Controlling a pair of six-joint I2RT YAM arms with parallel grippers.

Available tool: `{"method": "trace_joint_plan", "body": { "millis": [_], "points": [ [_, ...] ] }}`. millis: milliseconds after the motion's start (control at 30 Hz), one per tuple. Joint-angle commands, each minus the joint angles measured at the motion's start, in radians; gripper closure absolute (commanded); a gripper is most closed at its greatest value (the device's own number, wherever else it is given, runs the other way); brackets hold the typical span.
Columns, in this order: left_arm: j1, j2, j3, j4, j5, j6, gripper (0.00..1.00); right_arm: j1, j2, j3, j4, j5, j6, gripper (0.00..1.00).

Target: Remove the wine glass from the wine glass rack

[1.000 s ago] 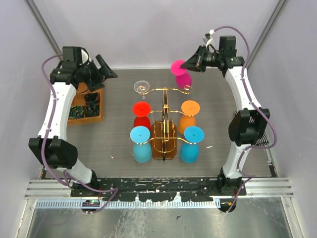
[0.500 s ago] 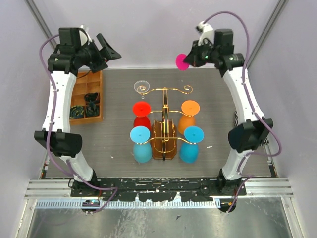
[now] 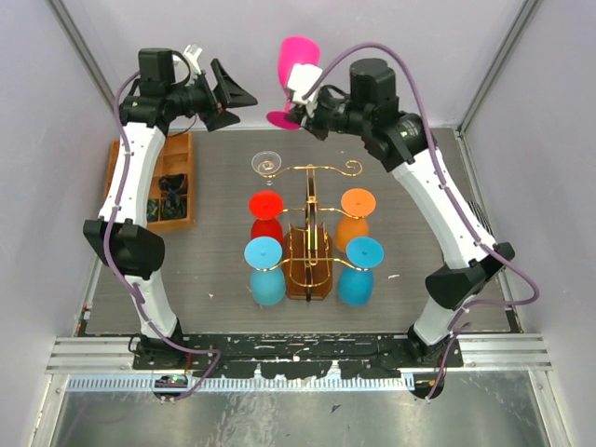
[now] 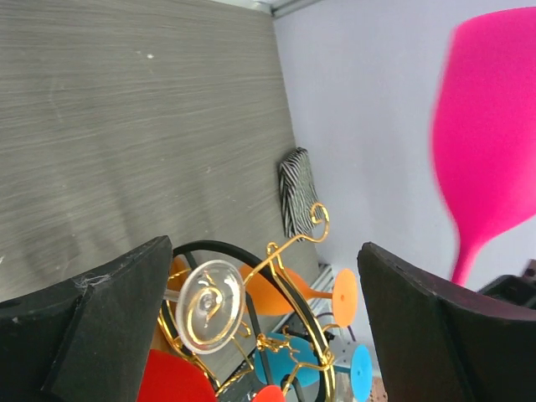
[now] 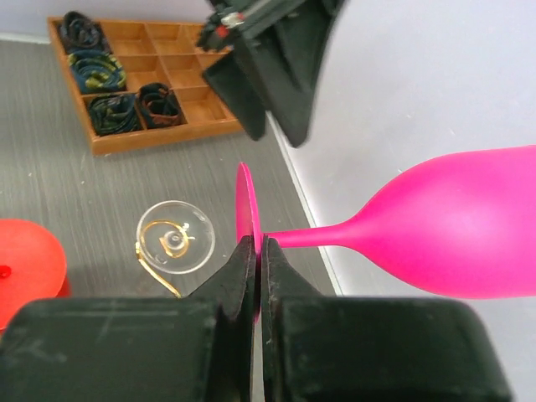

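Upper centre, the right gripper (image 5: 257, 251) pinches the pink wine glass (image 5: 452, 226) by its foot, lifted off the gold wine glass rack (image 3: 309, 233). The left gripper (image 3: 233, 98) gapes beside it, seemingly awaiting a handover.

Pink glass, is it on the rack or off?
Off. The right gripper pinches its foot, holding the pink glass in the air beyond the rack.

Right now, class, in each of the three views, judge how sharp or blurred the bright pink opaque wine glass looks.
Left wrist: the bright pink opaque wine glass is smeared, edges soft; right wrist: crisp outline; top external: small but clear-edged.
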Motion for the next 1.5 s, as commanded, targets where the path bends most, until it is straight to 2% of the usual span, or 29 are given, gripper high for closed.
{"method": "trace_joint_plan", "body": {
  "millis": [0,167,367,967,1467],
  "points": [
    [0.005,-0.041,-0.01,0.136,0.154,-0.058,0.0,0.062,0.034,0.04,-0.05,-0.019,-0.125,1.0],
    [0.026,-0.076,-0.088,0.327,0.24,-0.214,0.02,0.109,0.074,0.093,-0.107,0.008,-0.142,1.0],
    [0.029,-0.087,-0.14,0.433,0.269,-0.308,0.02,0.153,0.076,0.085,-0.113,0.015,-0.144,1.0],
    [0.022,-0.081,-0.18,0.433,0.278,-0.324,0.02,0.197,0.087,0.084,-0.088,-0.031,-0.125,1.0],
    [0.008,-0.066,-0.159,0.273,0.229,-0.22,0.01,0.236,0.089,0.088,-0.076,-0.008,-0.132,1.0]
  ]
}}
